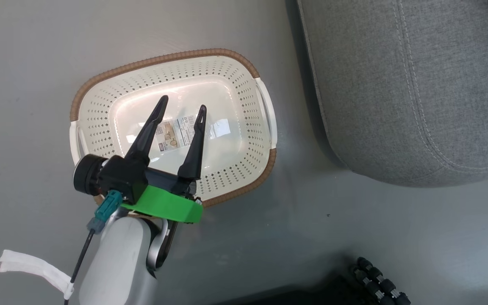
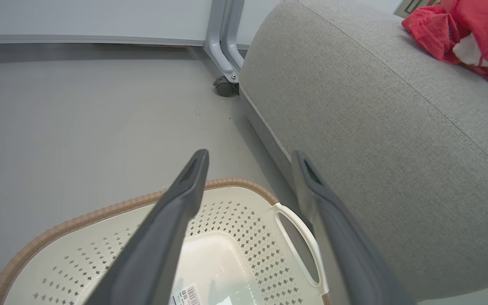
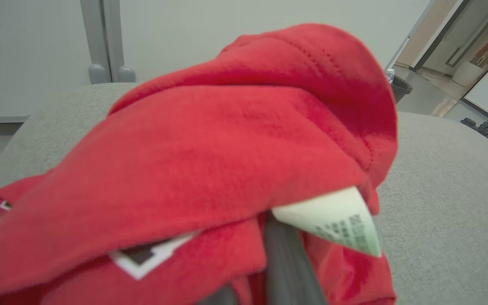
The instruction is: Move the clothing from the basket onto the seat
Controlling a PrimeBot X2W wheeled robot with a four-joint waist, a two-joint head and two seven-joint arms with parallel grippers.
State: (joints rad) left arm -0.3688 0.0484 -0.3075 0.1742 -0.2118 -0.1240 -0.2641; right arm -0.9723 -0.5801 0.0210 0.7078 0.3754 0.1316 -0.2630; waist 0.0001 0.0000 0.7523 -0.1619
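The cream basket (image 1: 159, 60) with its brown rim stands on the grey floor, holding nothing but a barcode sticker (image 1: 176, 133). My left gripper (image 1: 183, 103) hovers over its middle, open, with nothing between the fingers; in the left wrist view the left gripper (image 2: 250, 156) points past the basket (image 2: 100, 212) toward the seat (image 2: 375, 127). Red clothing (image 2: 468, 29) lies bunched on the seat's far part. In the right wrist view the red clothing (image 3: 227, 140), with a white care label, drapes over my right gripper (image 3: 280, 237), which is shut on it just above the seat (image 3: 447, 190).
The grey seat (image 1: 417, 84) stands right of the basket with a strip of floor between them. A metal frame leg on a caster (image 2: 226, 84) stands at the seat's far corner. Black ribbed parts (image 1: 379, 284) lie at the lower right.
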